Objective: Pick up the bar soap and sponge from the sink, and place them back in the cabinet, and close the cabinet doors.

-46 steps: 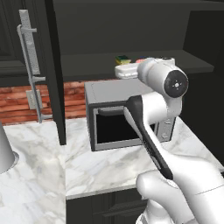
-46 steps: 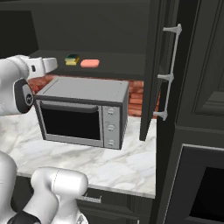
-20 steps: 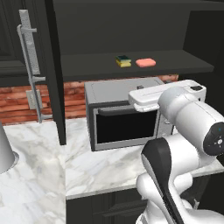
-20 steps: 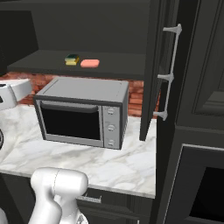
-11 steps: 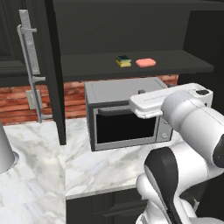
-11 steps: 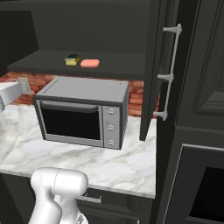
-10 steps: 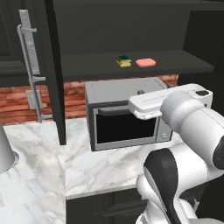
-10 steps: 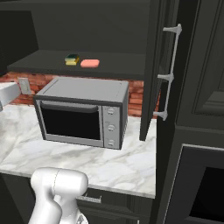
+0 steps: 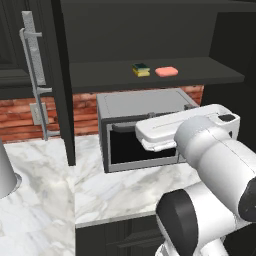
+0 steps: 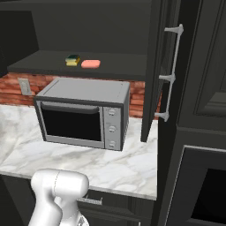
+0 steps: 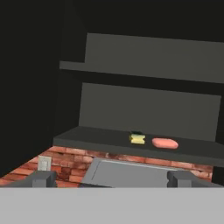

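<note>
Looking from the left base view, the sponge (image 9: 141, 69) and the bar soap (image 9: 166, 71) already lie side by side, just apart, on the cabinet (image 9: 150, 77) shelf above the grey microwave (image 9: 142, 130). The left cabinet door (image 9: 55, 80) stands swung out, its silver bar handle (image 9: 34, 80) facing the camera. So what is left, by my reading, is shutting the doors.

From the right base view, the same pair sits on the shelf, sponge (image 10: 73, 59) to the left of soap (image 10: 91, 63), and the right cabinet door (image 10: 155, 66) hangs open edge-on, with its handle (image 10: 171, 73) on the near face.

In the hand view, the gripper (image 11: 111, 178) points at the shelf with its fingertips (image 11: 43, 177) spread wide and nothing between them; soap (image 11: 165, 143) and sponge (image 11: 137, 138) lie beyond, untouched.

To close well, the arm should probably come round to a door's outer face and push flat near the free edge, sweeping along the hinge arc and not straight in. It must keep clear of the microwave top, and take one door at a time.
</note>
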You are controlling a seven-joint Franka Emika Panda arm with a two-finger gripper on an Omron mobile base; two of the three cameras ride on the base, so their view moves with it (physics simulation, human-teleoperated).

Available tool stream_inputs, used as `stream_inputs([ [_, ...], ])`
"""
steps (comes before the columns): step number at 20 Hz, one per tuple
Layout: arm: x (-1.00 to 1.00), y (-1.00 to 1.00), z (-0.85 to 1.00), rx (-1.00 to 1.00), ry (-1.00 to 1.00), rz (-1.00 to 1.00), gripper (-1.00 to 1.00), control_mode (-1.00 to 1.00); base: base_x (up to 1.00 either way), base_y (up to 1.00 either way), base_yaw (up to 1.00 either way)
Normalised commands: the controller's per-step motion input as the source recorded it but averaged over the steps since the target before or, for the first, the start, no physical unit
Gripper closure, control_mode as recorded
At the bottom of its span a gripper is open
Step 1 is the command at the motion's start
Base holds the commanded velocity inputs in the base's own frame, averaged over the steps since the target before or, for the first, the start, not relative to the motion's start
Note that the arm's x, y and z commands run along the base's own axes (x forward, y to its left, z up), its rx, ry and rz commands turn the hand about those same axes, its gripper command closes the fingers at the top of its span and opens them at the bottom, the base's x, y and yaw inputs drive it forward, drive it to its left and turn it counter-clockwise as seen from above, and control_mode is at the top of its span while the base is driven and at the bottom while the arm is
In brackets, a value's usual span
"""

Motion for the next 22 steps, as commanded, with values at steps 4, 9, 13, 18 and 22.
stream_inputs([
  [4,-0.44,0.05,0.00,0.00,-0.01,0.04,-1.00,-1.00,0.00,0.00,0.00],
  [9,-0.38,0.08,0.00,0.00,-0.02,0.04,-1.00,-1.00,0.00,0.00,0.00],
  [13,-0.29,0.19,-0.01,0.00,-0.02,0.02,-1.00,-1.00,0.00,0.00,0.00],
  [18,-0.35,0.27,-0.02,0.00,-0.02,0.03,-1.00,-1.00,0.00,0.00,0.00],
  [22,-0.37,0.28,0.00,0.00,-0.02,0.04,-1.00,-1.00,0.00,0.00,0.00],
])
